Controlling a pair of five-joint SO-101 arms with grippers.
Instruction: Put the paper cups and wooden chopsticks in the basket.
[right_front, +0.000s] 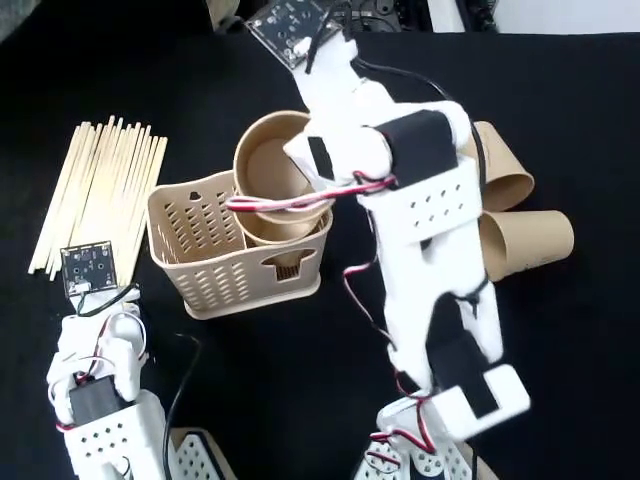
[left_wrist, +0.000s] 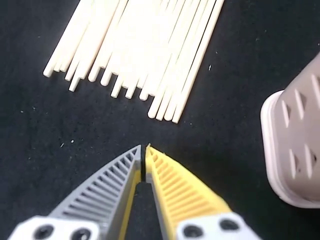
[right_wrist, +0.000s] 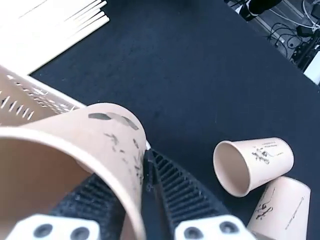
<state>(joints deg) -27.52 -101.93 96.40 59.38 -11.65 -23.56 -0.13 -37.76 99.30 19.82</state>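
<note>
chopsticks (right_front: 100, 190) left of basket (right_front: 215, 275), stacked cups (right_front: 272, 165) inside it, loose cups (right_front: 530, 240) right

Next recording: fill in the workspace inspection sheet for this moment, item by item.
Surface: black cloth covers the table; no spills seen.
Job's things: basket upright; top cup partly nested in a lower cup inside it; loose cup and second loose cup lie on their sides away from the basket; chopsticks lie on the cloth beside the basket.
Clutter: nothing seen.
Grippers: left gripper shut and empty, over the cloth near the chopstick ends; right gripper shut on the top cup's wall.
Cables: red, white and black wires run along the right arm.
Surroundings: cables and gear past the table edge.
</note>
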